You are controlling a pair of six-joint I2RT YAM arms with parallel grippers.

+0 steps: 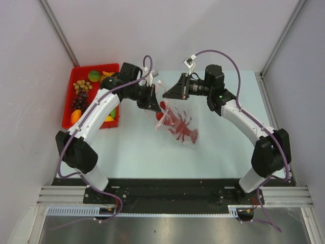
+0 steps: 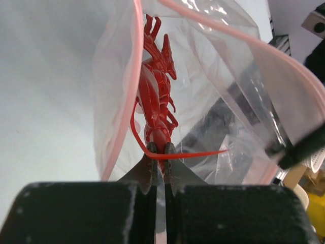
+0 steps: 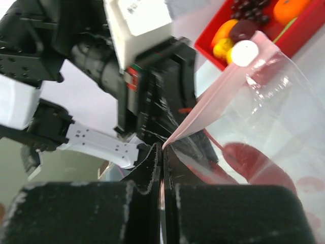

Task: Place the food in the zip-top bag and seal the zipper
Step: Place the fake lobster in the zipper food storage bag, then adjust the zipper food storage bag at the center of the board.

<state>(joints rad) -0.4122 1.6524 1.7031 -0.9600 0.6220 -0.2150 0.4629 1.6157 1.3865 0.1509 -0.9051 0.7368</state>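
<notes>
Left hand (image 2: pixel 160 155): fingers pressed together, pinching a red toy crayfish inside the bag's open mouth.
Right hand (image 3: pixel 162 149): fingers pressed together, pinching the zipper strip.
Zip-top bag (image 1: pixel 180 127): clear, glossy, crinkled film with red markings, held up between both hands over mid-bench.
Zipper (image 3: pixel 213 101): thin pink strip; its two sides stood apart, so the mouth gaped.
Food (image 1: pixel 79 99): a glossy red crayfish, in the bag; other rounded pieces, dark grapes among orange, yellow and green, lying in the tray well apart from the bag.
Tray (image 1: pixel 96 66): red, rectangular, rigid-walled, at the bench's far left.
Bench (image 1: pixel 137 147): pale, smooth, matte.
</notes>
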